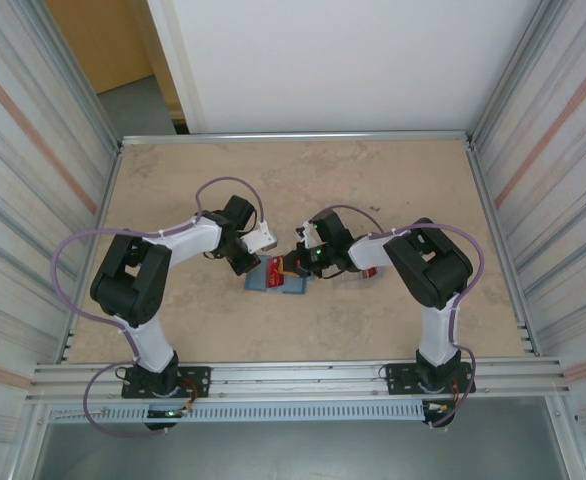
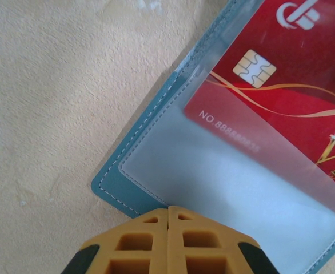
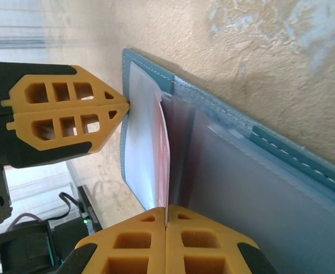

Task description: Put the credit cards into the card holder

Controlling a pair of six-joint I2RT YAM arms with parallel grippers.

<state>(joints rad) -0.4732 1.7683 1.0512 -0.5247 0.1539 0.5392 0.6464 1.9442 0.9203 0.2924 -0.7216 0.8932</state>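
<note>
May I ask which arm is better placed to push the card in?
Right: the right gripper is shut on the credit card, partly in the card holder; the left gripper touches its edge.

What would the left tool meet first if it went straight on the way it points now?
Probably the card holder, right at the left tool's shut tips; the credit card lies beyond.
</note>
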